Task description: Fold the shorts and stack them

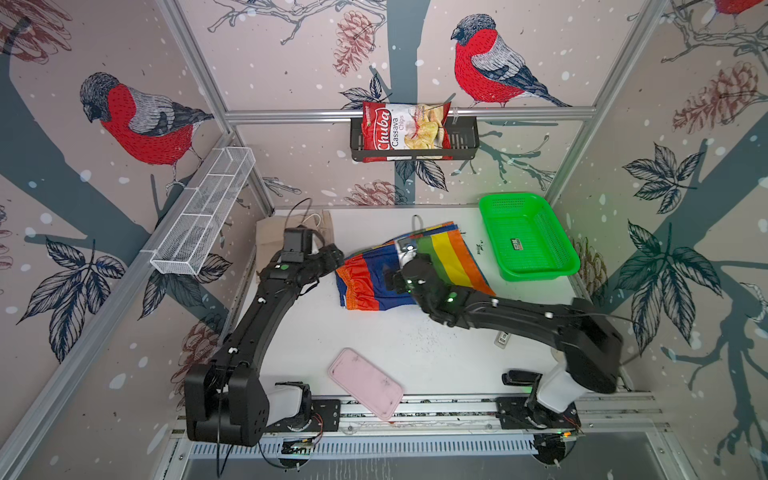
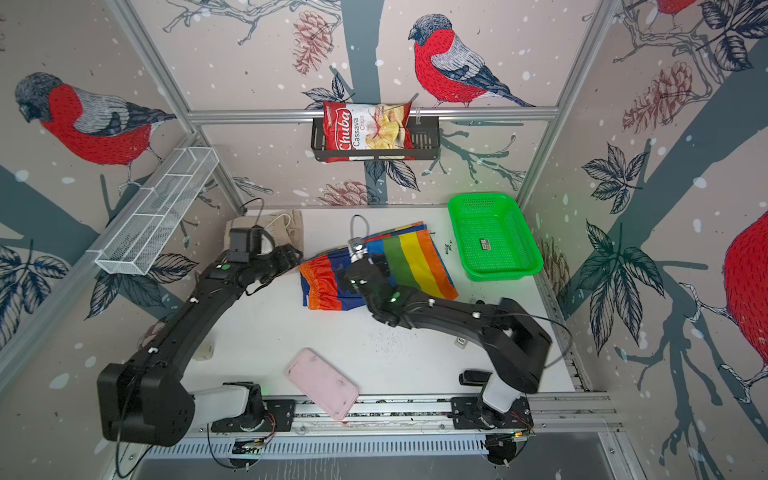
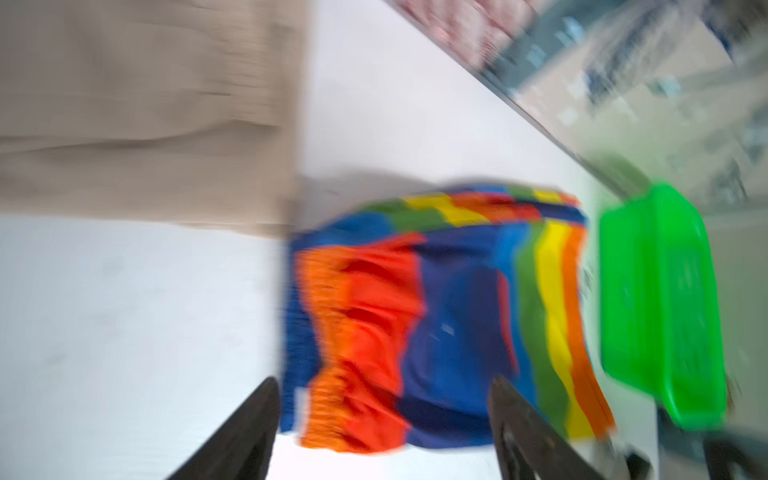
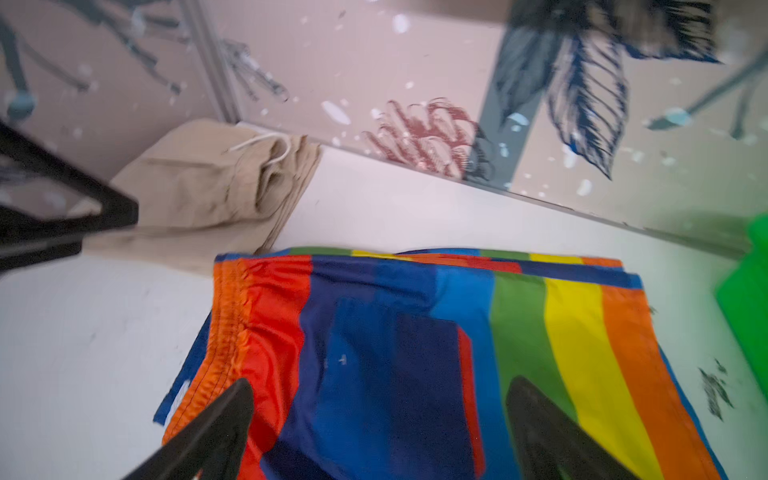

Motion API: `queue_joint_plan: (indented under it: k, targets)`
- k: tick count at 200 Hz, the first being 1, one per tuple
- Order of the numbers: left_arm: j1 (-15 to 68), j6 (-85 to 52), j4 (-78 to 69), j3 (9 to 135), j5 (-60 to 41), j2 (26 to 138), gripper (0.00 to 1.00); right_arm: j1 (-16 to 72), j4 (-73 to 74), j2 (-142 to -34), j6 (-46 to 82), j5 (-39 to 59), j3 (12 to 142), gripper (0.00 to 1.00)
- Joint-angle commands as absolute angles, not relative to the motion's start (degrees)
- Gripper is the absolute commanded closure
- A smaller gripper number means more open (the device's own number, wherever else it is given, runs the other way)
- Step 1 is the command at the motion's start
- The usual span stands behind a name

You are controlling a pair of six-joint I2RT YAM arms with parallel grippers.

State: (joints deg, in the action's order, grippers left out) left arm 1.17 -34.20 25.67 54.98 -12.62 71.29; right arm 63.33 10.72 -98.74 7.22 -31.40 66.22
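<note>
The striped shorts [image 1: 370,286] [image 2: 328,286] lie folded on the white table's middle, orange waistband to the left. The beige shorts [image 1: 270,237] [image 2: 291,226] lie folded at the back left corner, white drawstring on top. My left gripper [image 1: 337,255] [image 2: 294,254] hovers between the two pairs, open and holding nothing; its blurred wrist view shows the striped shorts [image 3: 457,311] beyond the gripper [image 3: 384,382] and the beige shorts [image 3: 145,124]. My right gripper [image 1: 390,280] [image 4: 382,384] moves open high above the striped shorts [image 4: 415,332], gripping nothing.
A green mesh basket [image 1: 540,272] [image 2: 503,270] stands at the back right, close to the striped shorts. A pink case [image 1: 365,382] lies at the front edge. On the walls hang a white wire basket [image 1: 203,212] and a black shelf with a chips bag [image 1: 405,131].
</note>
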Motion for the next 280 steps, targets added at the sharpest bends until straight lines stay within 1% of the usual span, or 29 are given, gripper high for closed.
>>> queue_joint_plan:
  k: [1, 34, 47, 61, 74, 78, 80, 96, 102, 116, 124, 132, 142, 150, 165, 173, 185, 199, 236, 260, 280]
  targets:
    - [-3.93, -33.69, 24.03, 50.01, -18.02, 68.78, 0.21, 67.11, 11.65, -106.21, -1.83, -31.81, 71.66, 0.01]
    - [-5.69, -31.91, 25.03, 47.59, -16.07, 68.89, 0.20, 68.15, 5.96, -116.50, -2.44, -20.04, 80.89, 0.01]
    - [-6.39, -32.17, 24.33, 46.75, -16.11, 69.29, 0.19, 67.89, 1.95, -120.93, -0.93, -17.09, 86.13, 0.00]
    - [-7.63, -32.81, 23.10, 45.67, -17.26, 69.56, 0.16, 67.88, -1.44, -125.44, 0.43, -14.33, 91.19, 0.00]
    - [-8.87, -33.05, 21.83, 44.85, -18.72, 70.04, 0.12, 67.82, -1.72, -128.34, 1.33, -12.07, 93.21, 0.01]
    - [-9.10, -32.97, 21.38, 44.69, -19.36, 70.39, 0.03, 67.77, -1.74, -129.13, 1.76, -11.85, 93.54, 0.01]
    - [-9.24, -32.94, 21.30, 44.55, -19.54, 70.53, 0.02, 67.76, -1.75, -129.56, 2.00, -11.69, 93.81, 0.01]
    - [-9.62, -32.17, 20.85, 44.14, -21.13, 71.94, 0.02, 67.35, -2.73, -132.66, 3.98, -10.25, 95.56, 0.00]
    - [-9.74, -31.87, 20.75, 44.19, -21.70, 72.72, 0.02, 67.02, -3.06, -133.75, 4.78, -9.71, 95.95, 0.02]
    - [-10.01, -31.56, 21.05, 44.22, -23.15, 74.26, 0.03, 65.79, -3.32, -135.52, 6.99, -7.89, 96.12, 0.10]
    - [-10.11, -31.51, 20.90, 44.22, -24.40, 75.17, 0.03, 64.90, -3.06, -135.98, 8.48, -6.20, 95.58, 0.16]
    - [-10.11, -31.47, 20.26, 43.94, -25.80, 75.98, 0.03, 63.95, -2.15, -135.83, 9.72, -3.87, 94.49, 0.27]
    - [-10.11, -31.99, 17.77, 42.49, -29.05, 76.58, 0.04, 62.79, -0.19, -135.08, 10.64, -0.12, 92.36, 0.45]
    - [-9.88, -33.29, 15.06, 40.84, -30.69, 76.88, 0.03, 62.05, 2.28, -134.16, 11.42, 1.98, 90.23, 0.56]
    - [-9.50, -36.13, 9.52, 37.74, -33.03, 77.32, 0.03, 61.04, 6.21, -132.36, 12.46, 4.20, 86.66, 0.70]
    - [-9.20, -37.17, 7.42, 36.73, -32.86, 77.43, 0.03, 60.54, 8.36, -131.51, 13.06, 5.35, 84.89, 0.75]
    - [-8.53, -38.32, 4.95, 35.82, -32.91, 77.60, 0.03, 59.81, 11.40, -130.37, 14.13, 7.92, 82.55, 0.82]
    - [-6.97, -39.29, 3.34, 35.93, -31.70, 77.61, 0.03, 59.01, 14.58, -129.36, 15.60, 10.45, 80.35, 0.86]
    - [0.05, -43.57, -2.29, 36.37, -27.14, 78.81, 0.03, 57.70, 20.25, -127.34, 18.94, 14.70, 75.95, 0.91]
    - [2.77, -44.08, 0.16, 38.64, -22.64, 81.77, 0.03, 56.66, 24.41, -125.51, 21.90, 17.86, 72.74, 0.97]
    - [4.21, -44.71, 1.04, 39.73, -20.96, 83.82, 0.03, 55.89, 27.49, -123.59, 24.09, 20.12, 70.44, 0.98]
